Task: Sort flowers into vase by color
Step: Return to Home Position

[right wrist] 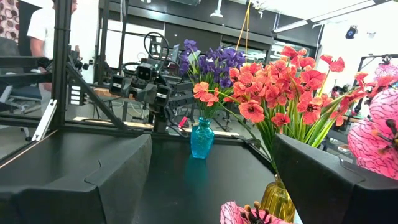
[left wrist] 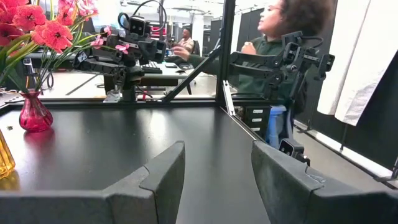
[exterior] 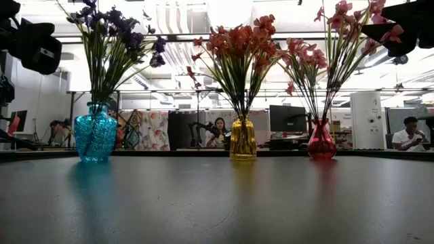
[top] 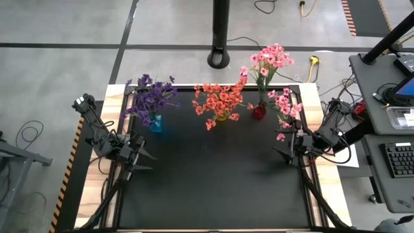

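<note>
Three vases stand on their bases along the table's far edge. The blue vase (top: 156, 123) holds purple flowers (top: 152, 96), the yellow vase (exterior: 243, 139) holds orange-red flowers (top: 220, 100), and the red vase (top: 259, 112) holds pink flowers (top: 270, 59). One pink spray (top: 286, 109) leans from the red vase toward the right edge. My right gripper (top: 281, 153) is open just near of that spray's tip, with pink blossoms (right wrist: 379, 140) close beside its finger. My left gripper (top: 146, 160) is open over the table's left side, holding nothing. My right gripper (right wrist: 211, 140) is open with pink blossoms (right wrist: 247, 214) low between its fingers and beside one finger (right wrist: 329, 180). I cannot tell whether any blossom touches it.
The dark tabletop (top: 213, 175) stretches bare between the two arms and toward the near edge. A black pole base (top: 219, 59) stands on the floor beyond the far edge. People sit in the room behind the table (exterior: 220, 129), and a person (left wrist: 273, 37) is beyond the right edge.
</note>
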